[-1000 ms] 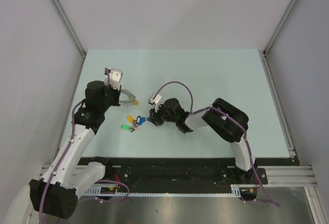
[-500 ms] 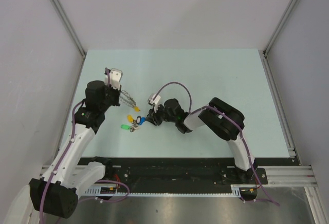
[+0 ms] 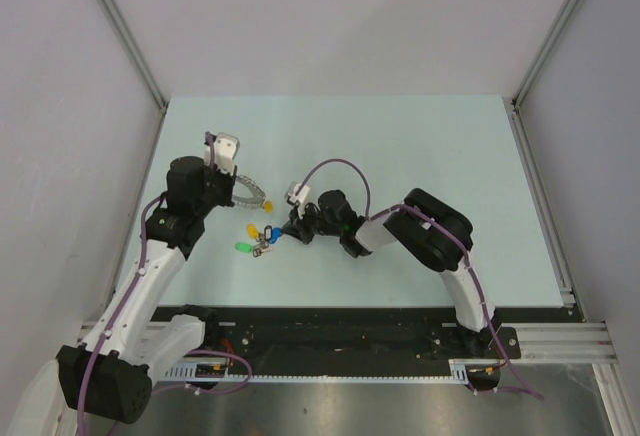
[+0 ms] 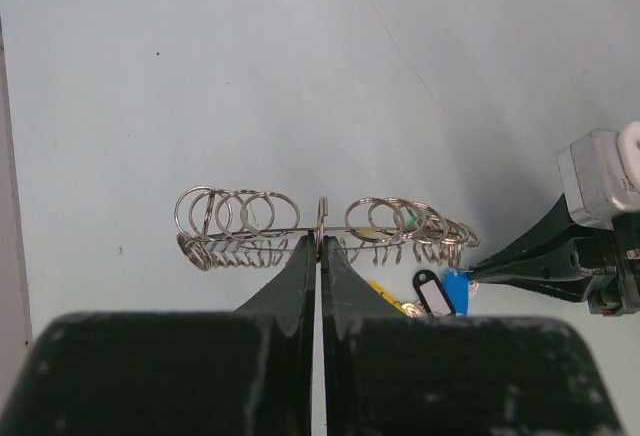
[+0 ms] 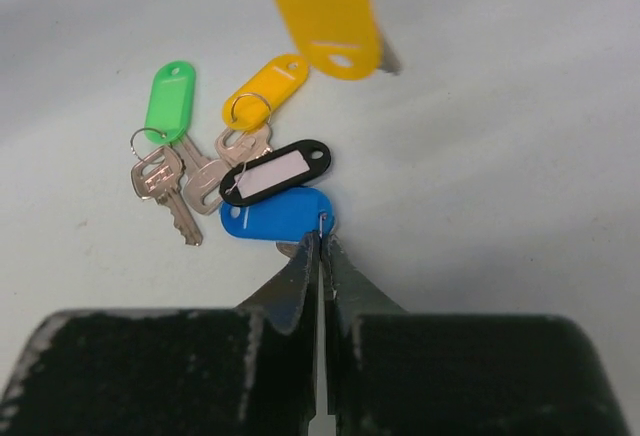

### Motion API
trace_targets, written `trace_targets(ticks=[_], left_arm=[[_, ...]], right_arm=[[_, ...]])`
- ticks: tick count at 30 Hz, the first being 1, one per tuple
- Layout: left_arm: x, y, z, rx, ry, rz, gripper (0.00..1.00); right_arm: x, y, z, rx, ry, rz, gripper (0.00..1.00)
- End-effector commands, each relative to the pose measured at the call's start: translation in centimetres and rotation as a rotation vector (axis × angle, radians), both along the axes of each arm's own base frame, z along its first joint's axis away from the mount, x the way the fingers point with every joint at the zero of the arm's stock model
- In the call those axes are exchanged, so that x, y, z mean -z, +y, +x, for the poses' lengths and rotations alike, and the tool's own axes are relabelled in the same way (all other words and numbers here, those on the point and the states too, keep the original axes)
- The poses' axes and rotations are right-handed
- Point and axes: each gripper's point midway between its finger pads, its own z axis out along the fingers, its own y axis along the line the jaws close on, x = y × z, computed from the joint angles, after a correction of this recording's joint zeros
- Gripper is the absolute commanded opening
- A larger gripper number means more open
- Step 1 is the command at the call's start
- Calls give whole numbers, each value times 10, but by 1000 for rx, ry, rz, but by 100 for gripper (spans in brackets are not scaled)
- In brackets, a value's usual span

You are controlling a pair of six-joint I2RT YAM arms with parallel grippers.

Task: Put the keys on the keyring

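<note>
Near the keyring (image 4: 340,228), which the left tool (image 4: 320,241) clamped upright, presumably for threading, the right tool (image 5: 322,241) pinched shut on the blue-tagged key (image 5: 272,218), likely to lift it.

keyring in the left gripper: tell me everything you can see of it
The keyring is a thin silvery wire ring, metal by its look, strung with many small split rings bunched on both sides. The left wrist view sees it edge-on, roughly level. The left gripper is shut on its rim near the middle of that view. A yellow tag dangles from it. It seems held clear of the table; nothing else visibly touches it.
</note>
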Motion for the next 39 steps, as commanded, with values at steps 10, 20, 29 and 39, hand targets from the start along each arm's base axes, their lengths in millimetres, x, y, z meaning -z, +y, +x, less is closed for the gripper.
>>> trace_targets(ticks=[10, 20, 29, 39], left_arm=[[-27, -36, -2, 214, -104, -79, 0], [-32, -42, -6, 249, -116, -94, 0], [-35, -43, -6, 246, -111, -105, 0], [-33, -39, -6, 227, -109, -96, 0]], right_arm=[[-25, -51, -20, -36, -5, -227, 0], [-38, -172, -43, 212, 135, -632, 0], [-76, -274, -31, 518, 5, -908, 0], [-35, -232, -21, 371, -84, -1038, 0]])
